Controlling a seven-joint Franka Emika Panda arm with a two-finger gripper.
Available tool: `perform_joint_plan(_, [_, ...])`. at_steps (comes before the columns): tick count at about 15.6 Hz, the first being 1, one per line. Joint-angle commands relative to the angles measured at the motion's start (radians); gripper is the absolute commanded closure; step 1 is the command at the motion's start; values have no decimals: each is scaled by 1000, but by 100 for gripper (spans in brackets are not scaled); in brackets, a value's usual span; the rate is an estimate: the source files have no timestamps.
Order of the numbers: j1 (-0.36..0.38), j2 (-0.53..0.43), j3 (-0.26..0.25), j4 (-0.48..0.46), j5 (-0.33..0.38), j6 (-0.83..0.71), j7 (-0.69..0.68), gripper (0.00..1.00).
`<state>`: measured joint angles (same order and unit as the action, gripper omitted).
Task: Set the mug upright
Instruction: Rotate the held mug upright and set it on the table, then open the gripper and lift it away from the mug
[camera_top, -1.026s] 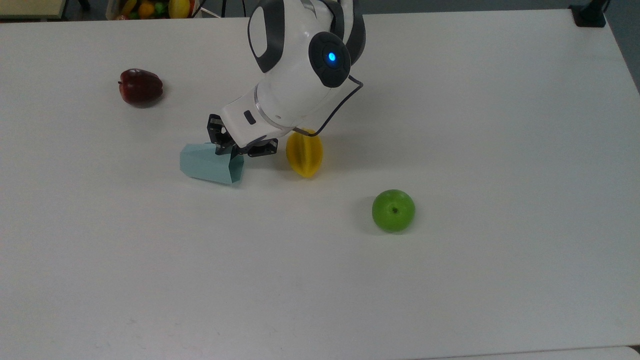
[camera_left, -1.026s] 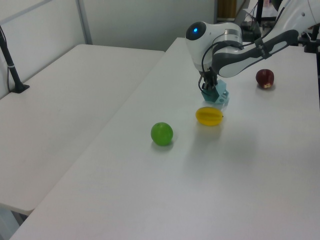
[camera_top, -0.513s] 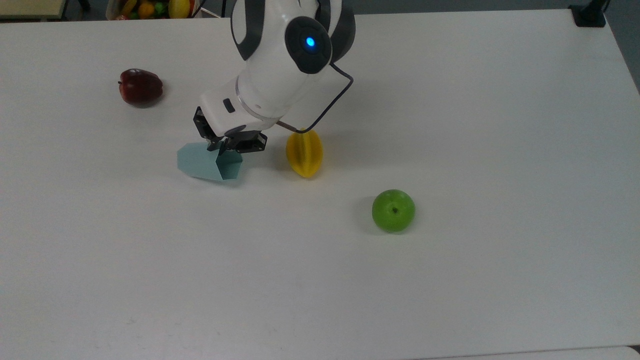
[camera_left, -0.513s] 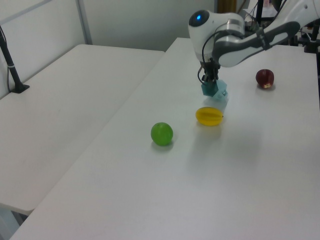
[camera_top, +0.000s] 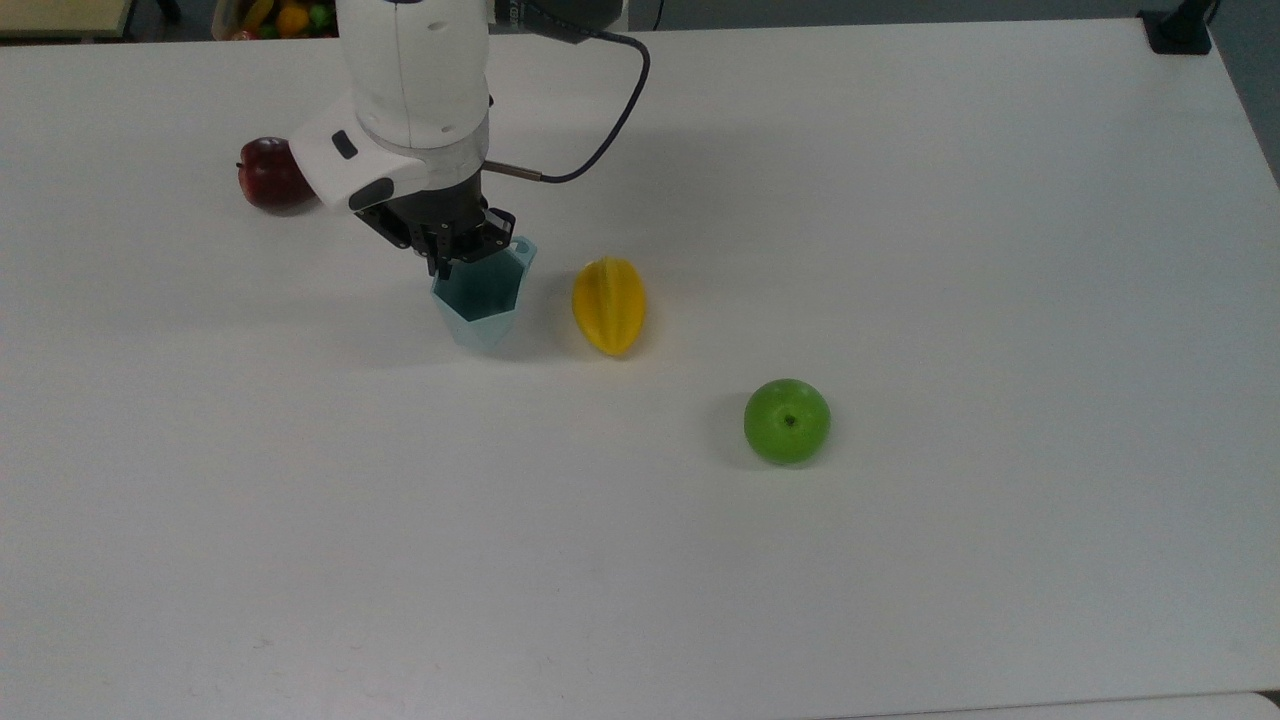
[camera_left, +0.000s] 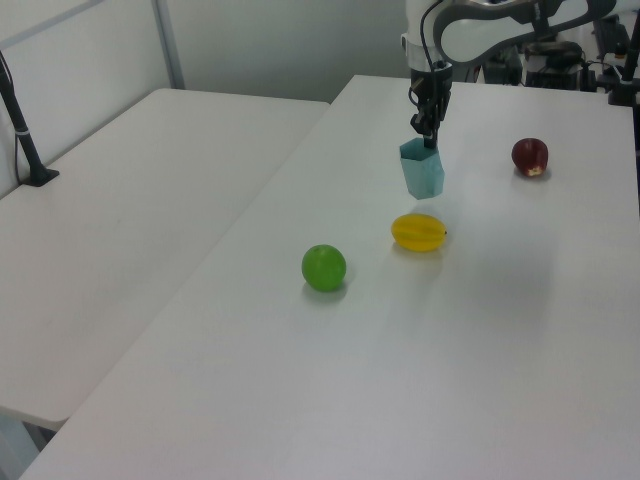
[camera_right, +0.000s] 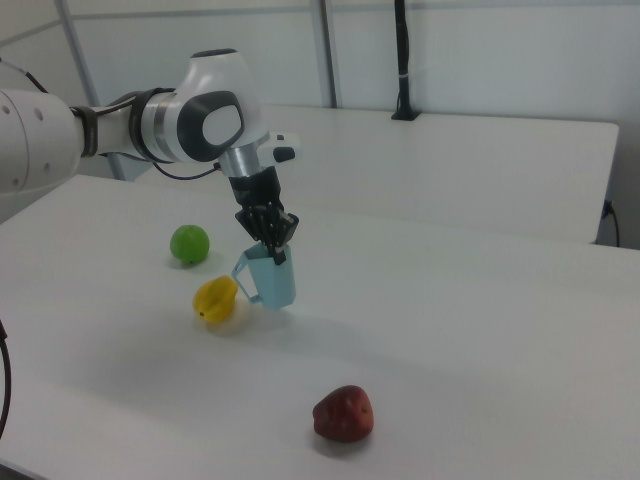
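Pale blue-teal faceted plastic mug (camera_left: 423, 172) upright, mouth up, rim pinched by dark two-finger tool (camera_left: 428, 138) reaching down from above. Mug base clear of white surface (camera_left: 300, 380). Yellow ridged star-shaped fruit (camera_left: 418, 232) lying near the mug, toward the camera. Round green apple (camera_left: 324, 268) nearer still, well apart. Dark red apple (camera_left: 530, 156) toward the left view's right.

The mug (camera_top: 482, 300) — earlier on its side — now hangs upright from the fingers (camera_top: 447, 247).
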<state>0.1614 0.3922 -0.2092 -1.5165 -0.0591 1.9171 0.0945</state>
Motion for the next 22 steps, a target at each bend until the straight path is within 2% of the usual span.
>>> perform_joint_plan(1, [12, 5, -9, -39, 36, 36, -30, 100])
perform_joint_plan(4, [18, 33, -9, -45, 44, 114, -16, 100])
perform_joint_plan(5, [18, 34, -9, -45, 44, 115, -16, 97])
perform_joint_plan(6, [15, 33, -9, -45, 44, 115, -19, 74])
perform_joint_plan(8, [12, 31, -10, -45, 44, 114, -30, 15])
perform_joint_plan(9, [10, 31, -10, -44, 42, 111, -32, 0])
perform_joint_plan(16, [6, -58, -42, -34, 44, 8, -76, 0])
perform_joint_plan(22, [-52, -199, -61, -36, 68, -208, -159, 0])
